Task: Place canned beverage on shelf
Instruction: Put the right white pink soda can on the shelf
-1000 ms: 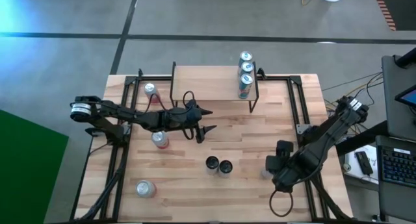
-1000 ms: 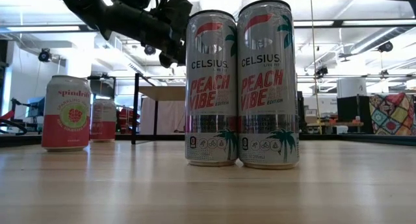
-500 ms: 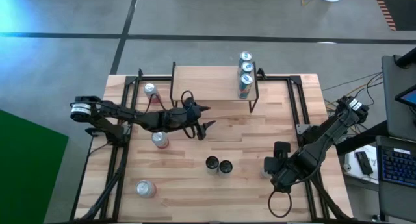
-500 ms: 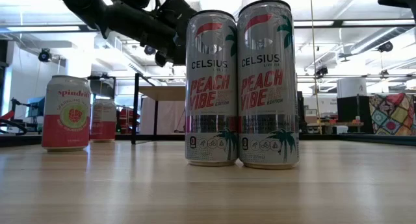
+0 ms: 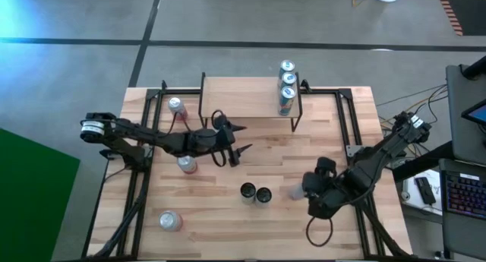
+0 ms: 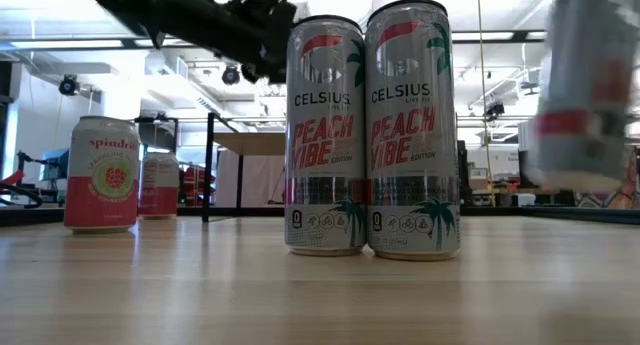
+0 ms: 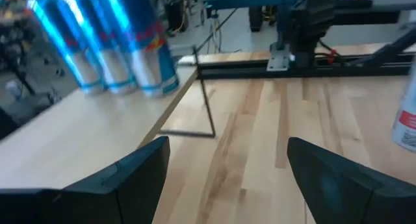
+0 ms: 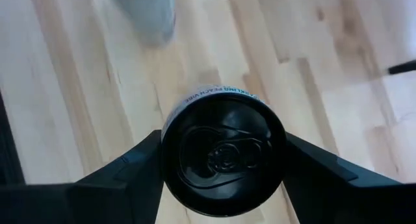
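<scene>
My right gripper [image 5: 313, 187] is over the table's right part, shut on a silver black-lidded can [image 8: 224, 152], which shows blurred and off the tabletop in the low view [image 6: 585, 85]. Two tall Celsius cans [image 5: 256, 193] stand together on their bases at the table's middle. The shelf [image 5: 243, 97] stands at the far edge, with three blue cans [image 5: 287, 83] upright on its right end. My left gripper [image 5: 237, 140] hovers open in front of the shelf, nothing between its fingers [image 7: 140, 169]. My right gripper pinches the can's upper wall [image 8: 170, 123], just under the lid, between its two fingers, one on each side. The fingers [image 8: 123, 178] come from above, slanting down. The can hangs below them, lifted clear of the table, slightly tilted.
Three pink-and-white cans stand on the table's left part: one far left [image 5: 176, 105], one under my left arm [image 5: 187, 164], one near the front edge [image 5: 169, 220]. Black frame rails [image 5: 349, 125] run along both table sides. Bare wood lies between the shelf and the Celsius cans.
My right gripper has risen and gone toward the table's left with the can. The can, out of the low view before, now shows there at the right, lifted clear of the tabletop.
</scene>
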You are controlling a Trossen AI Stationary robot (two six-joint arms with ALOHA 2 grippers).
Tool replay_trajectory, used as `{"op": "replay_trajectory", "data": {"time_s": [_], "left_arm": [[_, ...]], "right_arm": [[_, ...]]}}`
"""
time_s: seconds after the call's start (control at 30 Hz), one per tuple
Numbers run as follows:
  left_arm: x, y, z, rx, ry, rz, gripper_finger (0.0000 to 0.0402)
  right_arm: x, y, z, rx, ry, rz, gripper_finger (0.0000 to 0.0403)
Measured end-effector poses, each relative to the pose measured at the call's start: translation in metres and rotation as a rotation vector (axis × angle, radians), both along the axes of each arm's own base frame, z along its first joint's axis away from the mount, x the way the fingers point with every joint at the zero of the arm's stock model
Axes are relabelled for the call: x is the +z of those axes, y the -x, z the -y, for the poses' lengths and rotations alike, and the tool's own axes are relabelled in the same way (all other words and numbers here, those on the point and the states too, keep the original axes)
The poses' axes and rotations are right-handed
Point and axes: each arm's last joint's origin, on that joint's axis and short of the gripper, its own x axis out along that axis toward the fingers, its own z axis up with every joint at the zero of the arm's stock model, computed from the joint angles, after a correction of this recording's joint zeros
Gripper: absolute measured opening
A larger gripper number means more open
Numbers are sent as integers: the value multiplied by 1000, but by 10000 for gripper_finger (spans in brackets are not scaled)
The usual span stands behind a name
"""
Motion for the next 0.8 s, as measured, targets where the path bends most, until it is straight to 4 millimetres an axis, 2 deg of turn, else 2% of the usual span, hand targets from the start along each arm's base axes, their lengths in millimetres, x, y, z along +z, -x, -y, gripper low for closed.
{"op": "replay_trajectory", "data": {"time_s": [0.27, 0.4, 0.5, 0.8], "left_arm": [[24, -14, 17, -211, -33, -17, 298], [37, -22, 18, -230, -39, -95, 298], [35, -26, 19, -233, -42, -159, 298], [37, -41, 20, -265, -64, -153, 298]], "right_arm": [[32, -26, 38, -264, 61, 196, 247], [45, -35, 55, -339, 70, 246, 247], [52, -40, 64, -344, 81, 270, 247], [59, -58, 71, -268, 95, 379, 249]]}}
